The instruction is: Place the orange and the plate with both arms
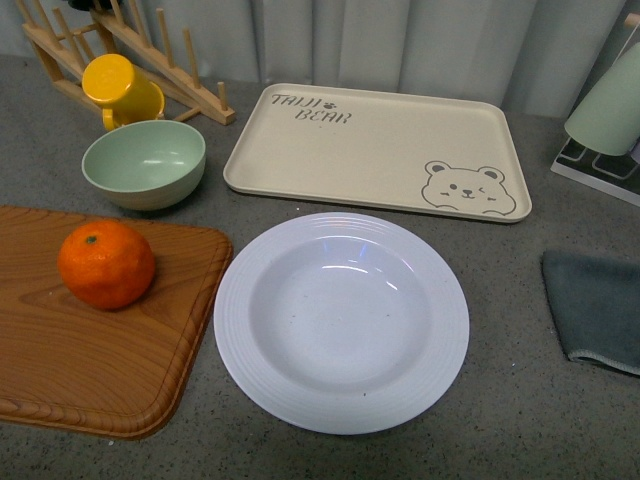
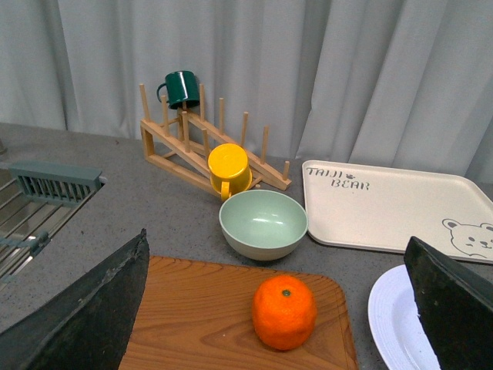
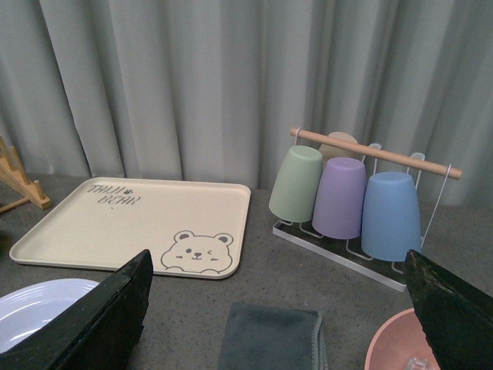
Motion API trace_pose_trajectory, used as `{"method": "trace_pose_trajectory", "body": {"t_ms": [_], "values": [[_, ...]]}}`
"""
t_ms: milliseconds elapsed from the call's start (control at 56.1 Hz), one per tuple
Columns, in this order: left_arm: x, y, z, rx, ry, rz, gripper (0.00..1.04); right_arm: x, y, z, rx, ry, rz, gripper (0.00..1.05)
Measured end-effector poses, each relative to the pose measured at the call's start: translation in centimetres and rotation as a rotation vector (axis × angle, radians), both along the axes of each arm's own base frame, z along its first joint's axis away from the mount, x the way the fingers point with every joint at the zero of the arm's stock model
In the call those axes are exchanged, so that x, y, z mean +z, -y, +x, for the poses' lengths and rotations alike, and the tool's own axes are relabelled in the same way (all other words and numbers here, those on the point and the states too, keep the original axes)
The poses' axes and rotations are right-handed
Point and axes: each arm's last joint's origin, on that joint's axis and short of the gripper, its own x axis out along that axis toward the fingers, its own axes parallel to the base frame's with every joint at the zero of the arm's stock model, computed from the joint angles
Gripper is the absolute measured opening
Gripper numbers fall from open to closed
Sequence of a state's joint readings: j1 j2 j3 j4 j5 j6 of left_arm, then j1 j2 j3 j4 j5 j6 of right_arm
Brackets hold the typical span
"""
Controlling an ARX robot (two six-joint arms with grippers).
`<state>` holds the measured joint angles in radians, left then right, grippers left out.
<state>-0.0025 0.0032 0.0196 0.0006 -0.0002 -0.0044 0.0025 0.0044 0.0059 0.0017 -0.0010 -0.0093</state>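
Countertop [image 1: 500, 425], grey and speckled, bearing every item. Beige bear tray [image 1: 380, 150]: just behind the plate, with a narrow gap between them. Wooden cutting board [image 1: 90, 350]: left of the plate, its rounded corner just beside the rim. Plate [image 1: 452, 325]: white with a ribbed rim, flat on the counter. Grey cloth [image 1: 595, 305]: right of the plate, apart from it. Pale green bowl [image 1: 145, 165]: behind and left of the plate. Orange [image 1: 106, 264]: on the board, left of the plate, not touching it. Left gripper [image 2: 276, 240] and right gripper [image 3: 277, 254]: fingers spread wide, holding nothing, neither touching the plate.
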Motion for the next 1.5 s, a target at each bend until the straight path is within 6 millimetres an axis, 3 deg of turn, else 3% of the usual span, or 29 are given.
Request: {"method": "trace_pose_trajectory", "body": {"t_ms": [196,321,410,659,980,1141,1497], "values": [[0.0,0.0,0.0,0.012,-0.004,-0.004,0.98,0.0,0.0,0.0,0.0,0.0,0.0,0.95],[-0.6,-0.1,0.5,0.374,-0.099,-0.084,0.98,0.0,0.0,0.0,-0.002,0.0,0.0,0.95],[-0.5,-0.5,1.1,0.476,-0.124,-0.106,0.98,0.0,0.0,0.0,-0.002,0.0,0.0,0.95],[0.4,-1.3,6.9,0.31,-0.209,-0.18,0.98,0.0,0.0,0.0,-0.001,0.0,0.0,0.95],[-3.4,-0.2,15.1,0.108,-0.446,-0.153,0.98,0.0,0.0,0.0,-0.001,0.0,0.0,0.95],[-5.5,0.8,17.1,0.053,-0.549,-0.14,0.98,0.0,0.0,0.0,-0.001,0.0,0.0,0.95],[-8.5,1.9,18.8,-0.002,-0.66,-0.124,0.98,0.0,0.0,0.0,-0.001,0.0,0.0,0.95]]}}
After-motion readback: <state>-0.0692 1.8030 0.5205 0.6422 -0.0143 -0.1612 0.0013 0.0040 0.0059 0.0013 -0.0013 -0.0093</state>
